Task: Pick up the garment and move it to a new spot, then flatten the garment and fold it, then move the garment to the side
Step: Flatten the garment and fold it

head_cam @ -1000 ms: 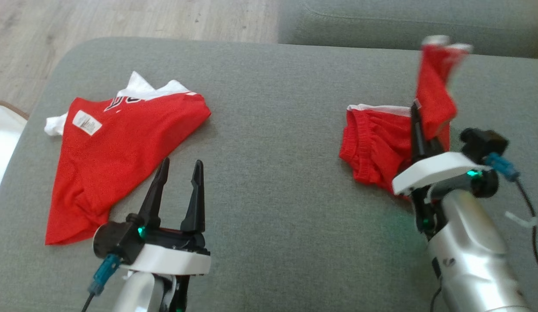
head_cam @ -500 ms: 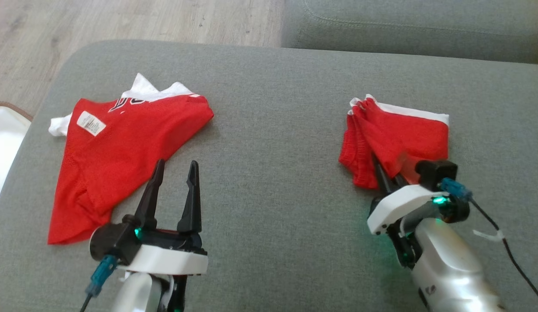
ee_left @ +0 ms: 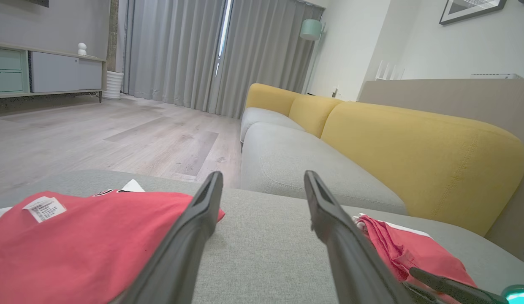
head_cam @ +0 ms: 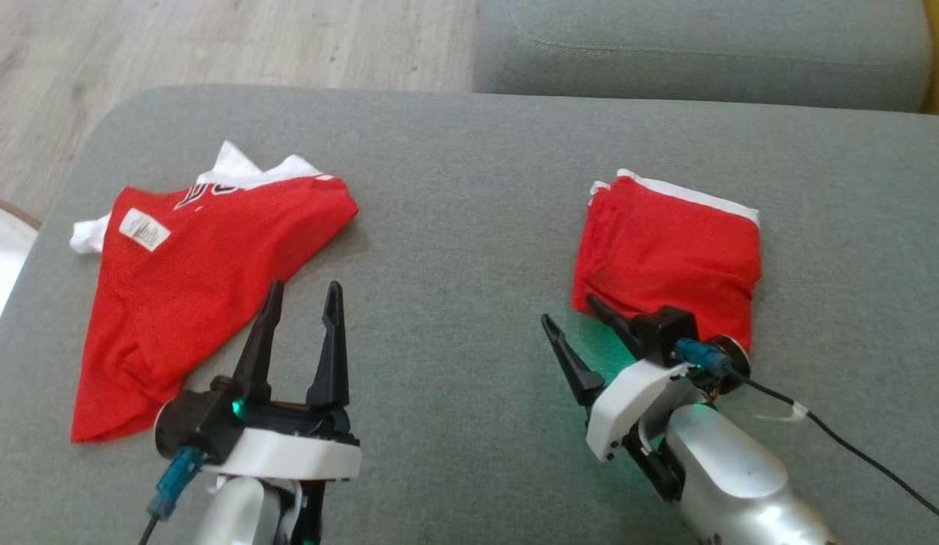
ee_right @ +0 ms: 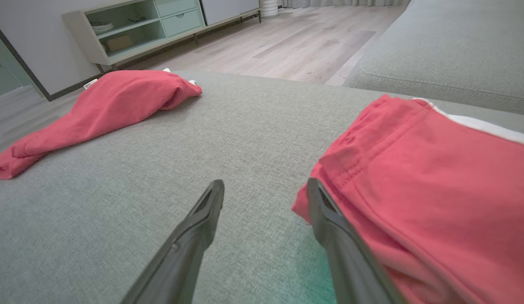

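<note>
As the head view looks down on the grey seat cushion, the folded red shorts lie flat at 3 o'clock of centre, with white trim along their far edge. The right gripper, at 5 o'clock, has its fingers spread and grasps nothing; one finger sits just beside the shorts' 7 o'clock corner. The left gripper, at 7 o'clock, is likewise spread and empty, near the edge of the red jersey at 9 o'clock.

The left gripper and right gripper each have two tapered black fingers on a white plate with a green light; behind the hand come a teal plug, black cable and silver forearm.
</note>
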Controlling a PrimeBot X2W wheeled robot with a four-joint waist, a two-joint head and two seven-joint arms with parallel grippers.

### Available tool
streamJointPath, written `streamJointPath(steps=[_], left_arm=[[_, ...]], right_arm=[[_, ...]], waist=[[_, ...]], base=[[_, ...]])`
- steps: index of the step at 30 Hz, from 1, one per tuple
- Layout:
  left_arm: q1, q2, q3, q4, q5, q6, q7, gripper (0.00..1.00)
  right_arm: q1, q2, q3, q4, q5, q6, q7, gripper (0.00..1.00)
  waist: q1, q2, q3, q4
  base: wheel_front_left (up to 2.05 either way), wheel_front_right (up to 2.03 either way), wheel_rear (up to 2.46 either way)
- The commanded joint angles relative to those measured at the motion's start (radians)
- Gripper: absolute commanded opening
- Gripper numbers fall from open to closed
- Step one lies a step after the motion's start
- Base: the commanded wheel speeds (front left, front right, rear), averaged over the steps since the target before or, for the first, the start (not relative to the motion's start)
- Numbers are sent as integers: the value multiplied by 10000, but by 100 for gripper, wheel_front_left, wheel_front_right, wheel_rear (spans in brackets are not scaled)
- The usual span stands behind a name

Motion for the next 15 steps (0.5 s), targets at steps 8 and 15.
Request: streamJointPath(steps=[8, 15], left_arm=[[-178, 35, 580, -478, -8, 79, -65, 100], [-195, 35, 679, -690, -3, 100, -65, 100]], right_arm=[[-78, 70, -970, -1175, 414, 65, -141, 100], [706, 68, -3570, -3088, -1101, 65, -153, 100]], waist=[[0, -1, -173, -605], [0, -1, -192, -1093]], base=[[0, 0, 0], [0, 0, 0]])
